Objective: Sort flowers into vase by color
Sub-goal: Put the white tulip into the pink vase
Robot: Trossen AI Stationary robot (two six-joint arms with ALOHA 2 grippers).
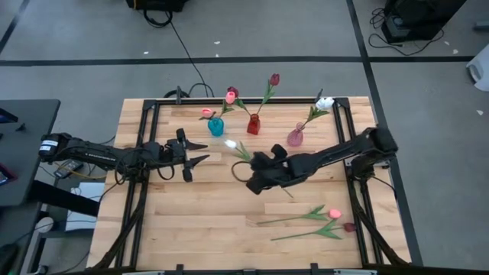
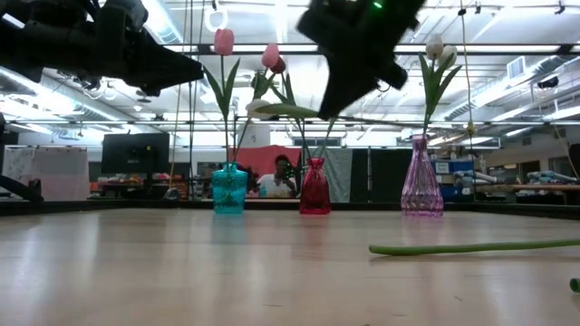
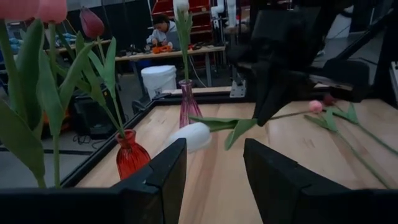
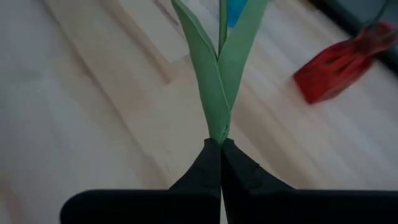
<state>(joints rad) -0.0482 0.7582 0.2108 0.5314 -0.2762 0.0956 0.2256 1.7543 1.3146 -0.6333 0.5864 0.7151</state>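
The vases are teal, red and pink; the held tulip is white with green leaves.

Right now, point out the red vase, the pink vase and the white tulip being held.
red vase (image 2: pixel 314 190), low view, its body
pink vase (image 2: pixel 421 186), low view, its body
white tulip (image 3: pixel 190 135), left wrist view, its head
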